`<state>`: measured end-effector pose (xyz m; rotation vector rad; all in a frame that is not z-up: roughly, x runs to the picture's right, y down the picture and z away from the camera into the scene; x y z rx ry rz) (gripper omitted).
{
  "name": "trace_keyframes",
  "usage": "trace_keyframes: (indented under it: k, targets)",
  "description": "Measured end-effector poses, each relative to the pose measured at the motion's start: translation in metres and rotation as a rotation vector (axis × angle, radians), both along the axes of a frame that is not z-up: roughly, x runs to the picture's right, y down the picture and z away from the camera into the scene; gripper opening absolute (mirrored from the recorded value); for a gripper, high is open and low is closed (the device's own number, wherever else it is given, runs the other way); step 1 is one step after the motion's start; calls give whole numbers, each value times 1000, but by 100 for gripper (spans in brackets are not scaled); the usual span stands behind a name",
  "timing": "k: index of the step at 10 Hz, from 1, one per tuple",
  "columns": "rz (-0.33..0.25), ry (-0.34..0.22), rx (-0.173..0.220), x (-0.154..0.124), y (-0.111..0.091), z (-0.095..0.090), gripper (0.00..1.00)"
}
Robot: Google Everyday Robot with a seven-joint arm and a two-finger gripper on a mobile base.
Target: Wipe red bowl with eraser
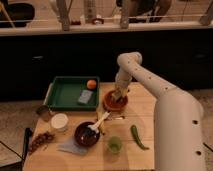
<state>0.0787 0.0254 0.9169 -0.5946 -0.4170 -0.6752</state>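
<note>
Red bowl (pixel 114 103): round and shallow, orange-red on the rim and darker brown inside. It sits on the wooden table (pixel 141 107), near the back edge and just right of the green tray (pixel 73 78).
Gripper (pixel 119 94): it points down into the red bowl, right over the middle. It is too hard to see whether it is squeezing something or loose.
Arm (pixel 142 77): smooth, white and rounded. It bends at a fat elbow above the bowl and hides part of the bowl's back rim.
Green tray: a flat box shape with low walls.
Orange ball (pixel 91 84): small and round, in the tray's back right corner.
Grey-blue block (pixel 85 96): a flat rectangle, in the tray just in front of the ball.
Dark maroon bowl (pixel 86 135): round, in front of the red bowl and apart from it, with a white spoon (pixel 100 121) leaning out of it (the handle points toward the red bowl).
Green cup (pixel 115 145): small, see-through, just right of the maroon bowl.
Long green vegetable (pixel 137 137): thin and curved, lying beside the cup.
White round lid (pixel 59 121): left of the maroon bowl.
Dark bumpy bunch (pixel 41 141): at the table's front left edge.
</note>
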Motion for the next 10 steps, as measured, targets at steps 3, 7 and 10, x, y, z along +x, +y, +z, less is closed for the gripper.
trace_keyframes:
  k: [3, 7, 10]
  targets:
    - [-109, -99, -41, -33, 22, -15, 0]
    - [-153, -118, -76, -10, 44, -32, 0]
    - [-103, -41, -67, 27, 38, -28, 0]
